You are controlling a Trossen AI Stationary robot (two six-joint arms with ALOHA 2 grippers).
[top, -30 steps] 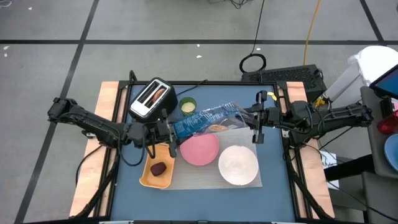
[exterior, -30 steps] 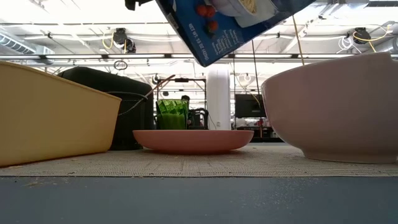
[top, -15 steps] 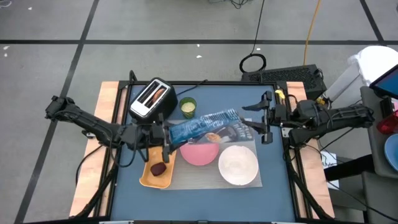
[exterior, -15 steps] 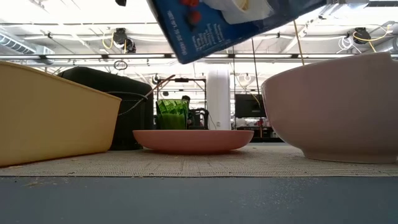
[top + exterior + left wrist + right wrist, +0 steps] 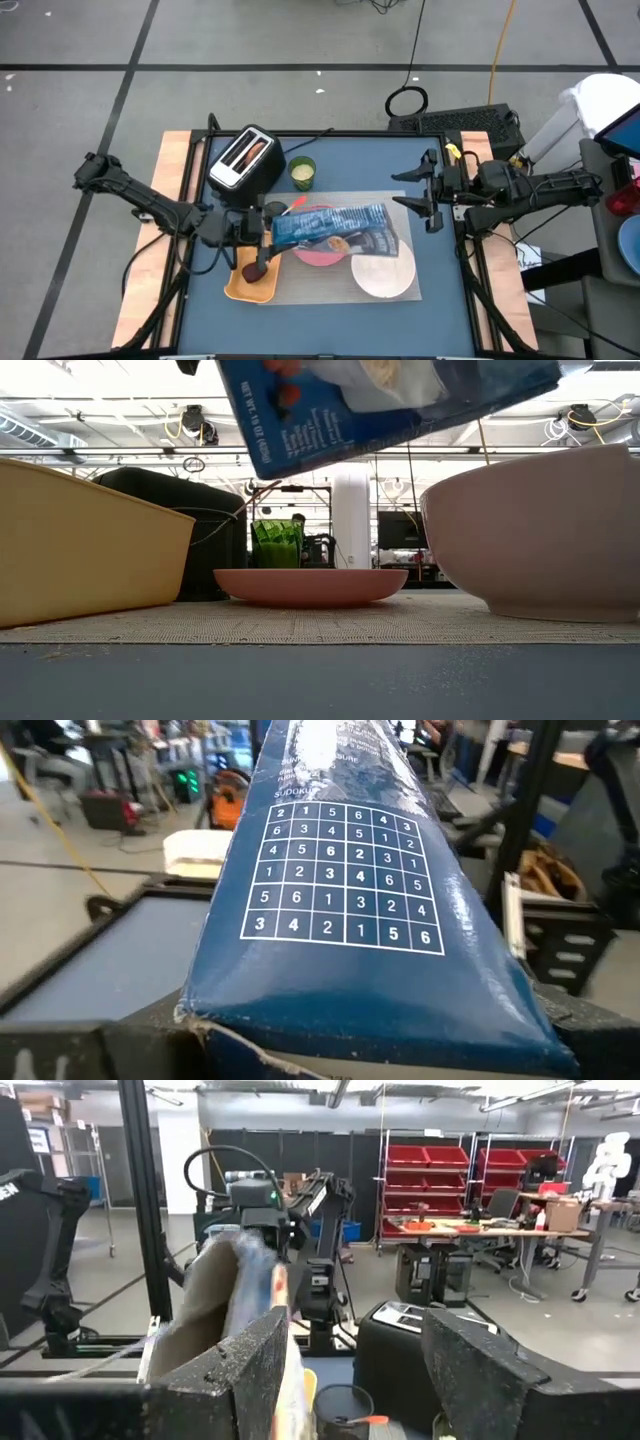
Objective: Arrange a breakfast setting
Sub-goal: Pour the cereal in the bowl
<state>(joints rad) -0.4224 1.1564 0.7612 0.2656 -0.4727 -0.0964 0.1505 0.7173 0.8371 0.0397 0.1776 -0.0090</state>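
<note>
Bowl, round, white, partly under cereal box.

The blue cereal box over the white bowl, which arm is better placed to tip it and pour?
Probably the left. The left gripper already holds the blue cereal box, which slants over the pink plate toward the white bowl. The right gripper is open, apart from the box.

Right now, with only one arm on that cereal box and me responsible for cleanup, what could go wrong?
The left gripper alone holds the blue cereal box by one end, tilted over the pink plate and white bowl. Cereal may land on the plate instead. The box could also sag or slip, since the right gripper stands open, apart.
</note>
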